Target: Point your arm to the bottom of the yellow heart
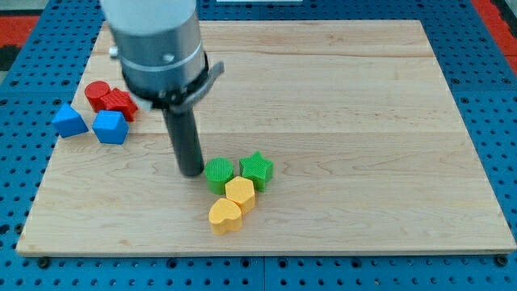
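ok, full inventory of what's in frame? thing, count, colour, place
Board: 1, light wood, fills most of the view, on a blue surface.
Red blocks: 2, red, touching, near the board's left edge, upper part.
Blue blocks: 2, blue, just below the red ones; the leftmost sits at the board's edge.
Green blocks: 2, green, centre-bottom; the right one is star-like.
Yellow hexagon-like block: 1, yellow, below the green pair.
Yellow heart: 1, yellow, lowest in the cluster.
My tip: 1, dark rod end, just left of the green blocks, above-left of the heart.
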Tool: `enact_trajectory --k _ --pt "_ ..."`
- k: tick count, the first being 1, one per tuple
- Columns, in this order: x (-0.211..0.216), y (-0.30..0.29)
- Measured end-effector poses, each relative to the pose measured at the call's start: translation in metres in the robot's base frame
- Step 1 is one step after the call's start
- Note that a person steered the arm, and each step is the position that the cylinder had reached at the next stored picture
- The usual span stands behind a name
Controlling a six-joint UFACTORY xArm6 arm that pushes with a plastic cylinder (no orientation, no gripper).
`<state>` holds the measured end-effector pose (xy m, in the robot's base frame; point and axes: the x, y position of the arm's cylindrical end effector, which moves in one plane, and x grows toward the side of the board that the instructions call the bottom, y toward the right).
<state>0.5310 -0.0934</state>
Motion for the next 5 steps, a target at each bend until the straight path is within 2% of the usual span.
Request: enact_trajectory --k 1,2,5 --pt "0.067 -0.005" --pt "0.087 0.008" --pt "0.082 0.051"
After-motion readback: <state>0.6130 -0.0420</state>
